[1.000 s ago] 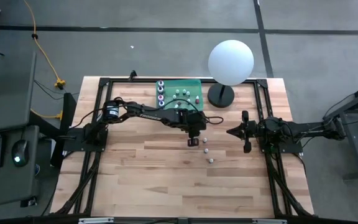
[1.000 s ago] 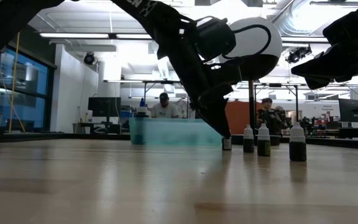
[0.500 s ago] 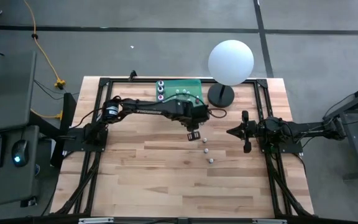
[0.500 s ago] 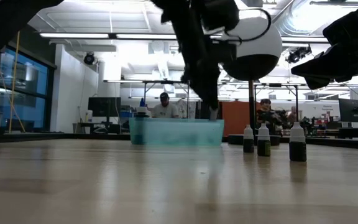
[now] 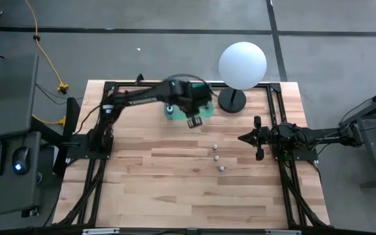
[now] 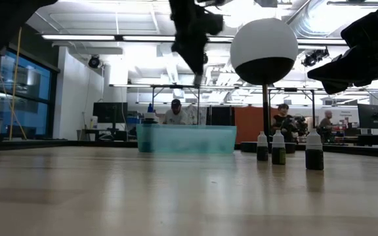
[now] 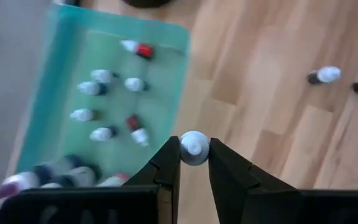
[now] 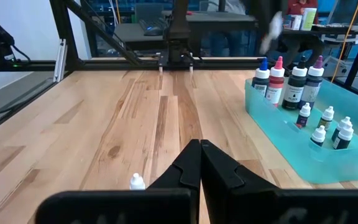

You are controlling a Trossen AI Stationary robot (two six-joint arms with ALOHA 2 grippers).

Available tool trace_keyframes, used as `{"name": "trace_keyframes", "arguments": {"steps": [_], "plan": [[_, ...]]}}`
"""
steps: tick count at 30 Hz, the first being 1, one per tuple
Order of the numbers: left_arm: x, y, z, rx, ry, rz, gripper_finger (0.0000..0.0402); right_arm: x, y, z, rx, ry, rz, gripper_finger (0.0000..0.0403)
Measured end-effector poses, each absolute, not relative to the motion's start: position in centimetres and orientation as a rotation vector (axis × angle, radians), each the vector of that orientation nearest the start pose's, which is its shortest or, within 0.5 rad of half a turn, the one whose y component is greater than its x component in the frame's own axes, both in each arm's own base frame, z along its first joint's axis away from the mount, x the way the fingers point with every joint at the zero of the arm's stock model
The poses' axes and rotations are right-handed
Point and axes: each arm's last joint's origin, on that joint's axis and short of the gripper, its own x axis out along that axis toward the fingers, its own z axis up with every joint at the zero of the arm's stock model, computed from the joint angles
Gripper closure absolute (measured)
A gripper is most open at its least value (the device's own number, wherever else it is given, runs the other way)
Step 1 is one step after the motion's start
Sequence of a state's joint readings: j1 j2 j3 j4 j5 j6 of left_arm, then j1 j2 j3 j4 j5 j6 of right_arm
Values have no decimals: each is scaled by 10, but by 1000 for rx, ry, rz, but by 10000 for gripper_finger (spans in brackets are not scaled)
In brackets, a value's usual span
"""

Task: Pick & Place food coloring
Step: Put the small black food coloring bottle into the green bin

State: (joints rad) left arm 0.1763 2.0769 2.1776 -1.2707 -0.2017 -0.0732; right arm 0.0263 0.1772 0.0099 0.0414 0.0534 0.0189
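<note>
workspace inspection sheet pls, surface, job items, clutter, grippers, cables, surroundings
surface: wooden table, bare across the near half
job's things: green tray at the far edge holds many small bottles, some upright, some lying; three white-capped bottles stand loose on the wood, in a row
clutter: white sphere lamp on a black base beside the tray
grippers: left gripper raised at the tray's edge, shut on one white-capped bottle; right gripper shut, empty, waiting at the right side
cables: yellow cable on the floor, left of the table
surroundings: desk with keyboard and mouse at left; people seated in the room behind
</note>
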Motion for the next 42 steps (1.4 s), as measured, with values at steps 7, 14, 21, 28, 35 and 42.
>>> {"name": "trace_keyframes", "arguments": {"steps": [7, 14, 21, 28, 35, 42], "plan": [[392, 132, 357, -111, 1050, 394, 346, 108, 1, 156, 13, 125, -28, 402], [383, 187, 337, -213, 1022, 468, 346, 108, 1, 156, 14, 125, -28, 402], [374, 225, 293, -338, 997, 560, 346, 108, 1, 156, 14, 125, -28, 402], [379, 230, 257, -360, 940, 486, 346, 108, 1, 156, 14, 125, -28, 402], [381, 227, 242, -290, 938, 427, 346, 108, 1, 156, 14, 125, -28, 402], [382, 227, 237, -166, 976, 321, 346, 108, 1, 156, 14, 125, -28, 402]]}}
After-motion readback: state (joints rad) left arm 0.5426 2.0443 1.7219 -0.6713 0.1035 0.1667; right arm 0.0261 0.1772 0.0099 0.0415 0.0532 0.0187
